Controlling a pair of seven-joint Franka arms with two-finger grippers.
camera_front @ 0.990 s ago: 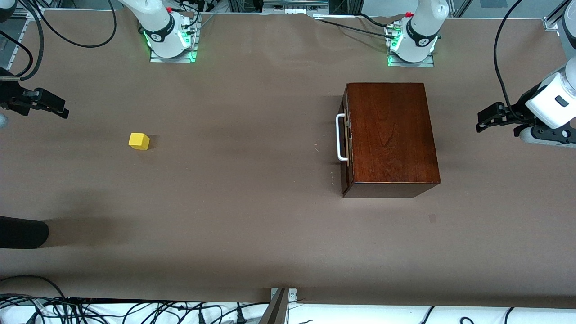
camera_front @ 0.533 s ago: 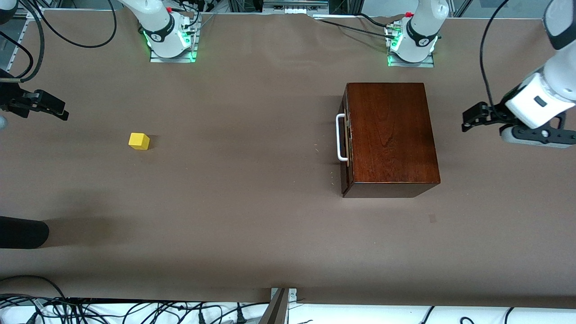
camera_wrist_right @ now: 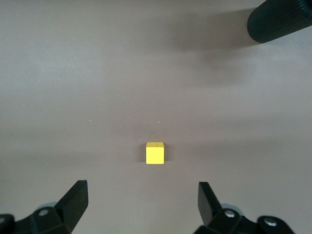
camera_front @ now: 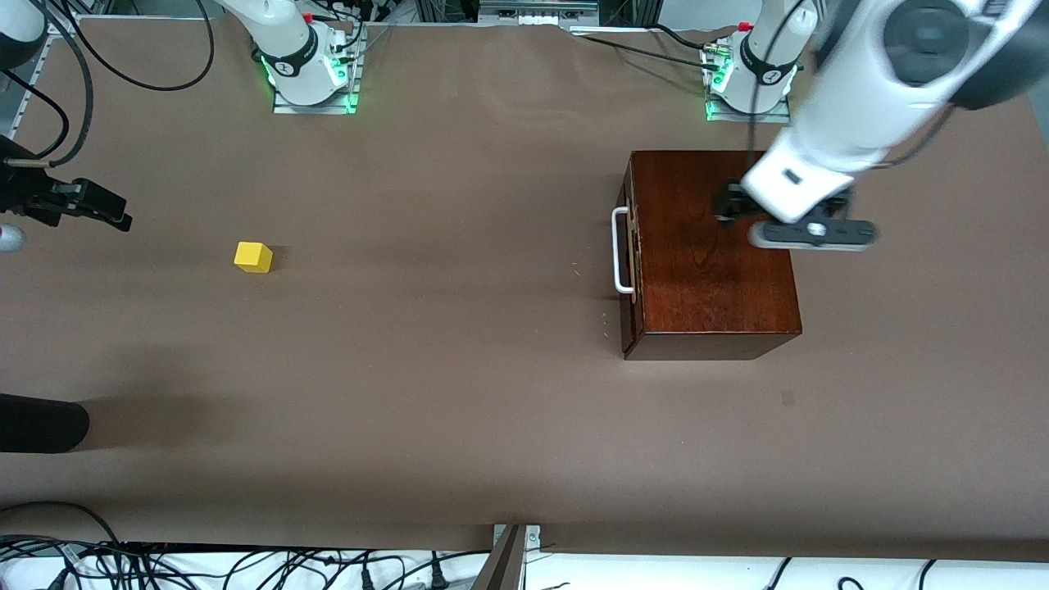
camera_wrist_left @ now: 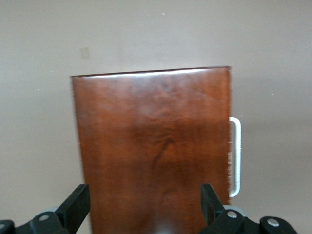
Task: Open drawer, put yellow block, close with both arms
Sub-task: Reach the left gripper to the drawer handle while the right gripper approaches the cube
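Your left gripper [camera_front: 728,205], jaws apart and empty, hangs over the mahogany box [camera_front: 709,246]. Its drawer [camera_front: 628,258] is shut, contents unseen; the white handle [camera_front: 620,250] faces nine o'clock, bar running twelve to six. Your right gripper [camera_front: 115,211], spread wide, waits near the yellow block [camera_front: 253,256], well apart from the box toward the right arm's end.

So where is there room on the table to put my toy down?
The widest bare stretch lies between the yellow block and the wooden box. Near the box it is crowded: the left gripper hangs open over its top.
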